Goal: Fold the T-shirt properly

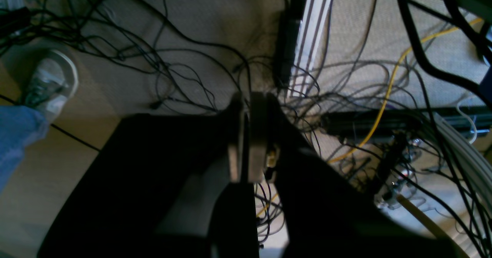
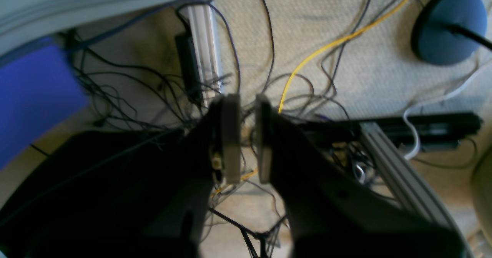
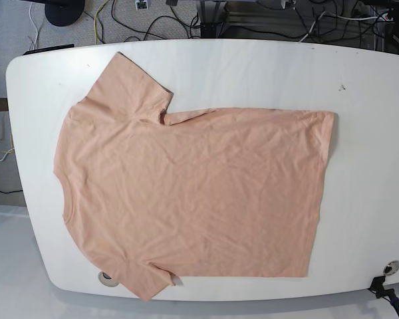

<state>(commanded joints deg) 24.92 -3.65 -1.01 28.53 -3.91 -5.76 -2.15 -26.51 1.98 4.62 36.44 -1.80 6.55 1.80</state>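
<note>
The peach T-shirt lies spread flat on the white table in the base view, neck to the left and hem to the right. One sleeve points to the far edge, the other reaches the near edge. No smiley print shows. Neither arm appears in the base view. My left gripper hangs over the floor off the table, pads pressed almost together, holding nothing. My right gripper is also above the floor, its pads a narrow gap apart with only cables seen between them.
Both wrist views look down on carpet covered in tangled black cables and a yellow cable. A person's shoe and jeans leg are at the left. A round dark stand base and aluminium rails stand nearby.
</note>
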